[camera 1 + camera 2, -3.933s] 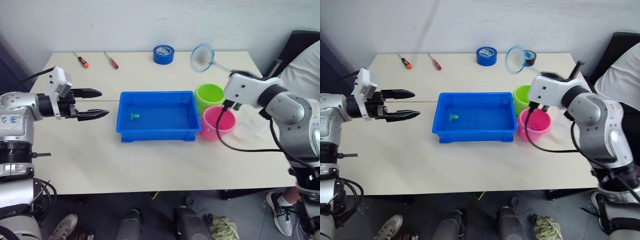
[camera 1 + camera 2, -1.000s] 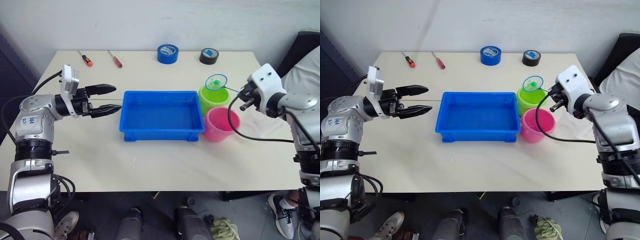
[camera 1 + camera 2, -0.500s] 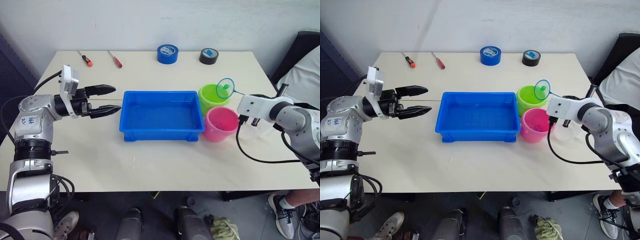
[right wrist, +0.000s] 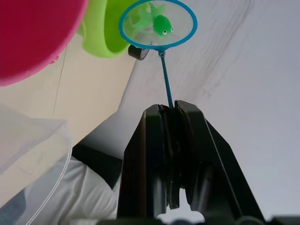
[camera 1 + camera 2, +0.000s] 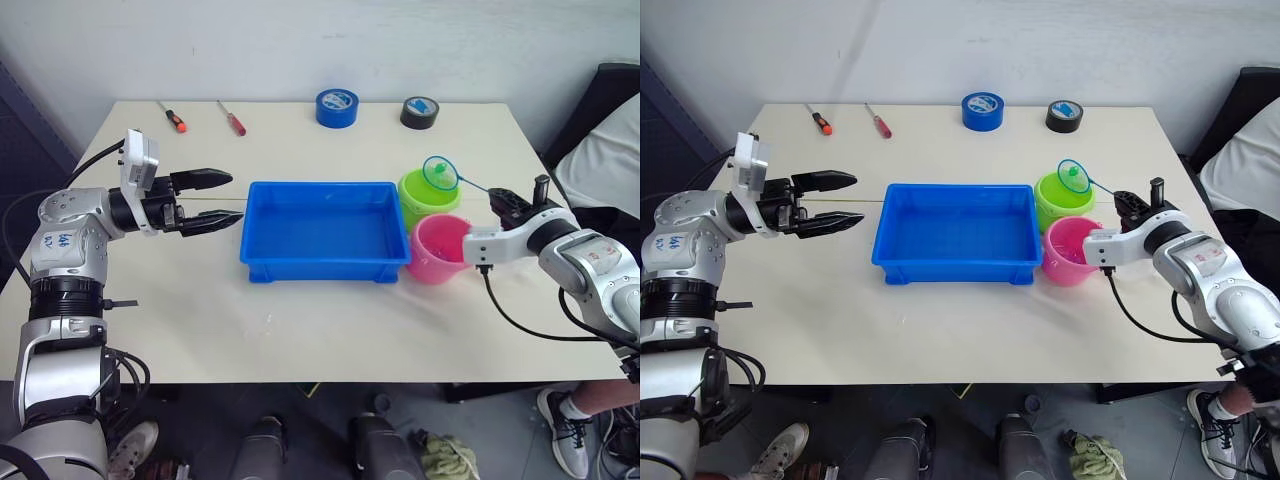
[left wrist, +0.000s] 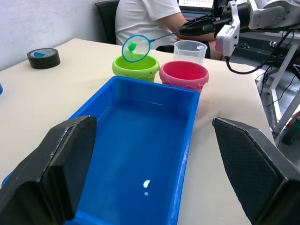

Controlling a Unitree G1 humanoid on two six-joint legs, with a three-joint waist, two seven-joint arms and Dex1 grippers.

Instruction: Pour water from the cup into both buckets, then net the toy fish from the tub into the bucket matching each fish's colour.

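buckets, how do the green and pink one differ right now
The green bucket is lime and sits farther back; the pink bucket sits in front of it, nearer the robot. The net, carrying a green fish, hangs over the green bucket, and nothing hangs over the pink one. Both are round, upright, alike in size, beside the tub.

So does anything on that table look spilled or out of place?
Some water looks spilled on the table beside the pink bucket. The green bucket and pink bucket stand upright beside the blue tub, and the net, held in the right gripper, carries a green fish.

The net (image 5: 439, 172) with its green fish (image 4: 162, 24) is still over the green bucket (image 5: 427, 192)
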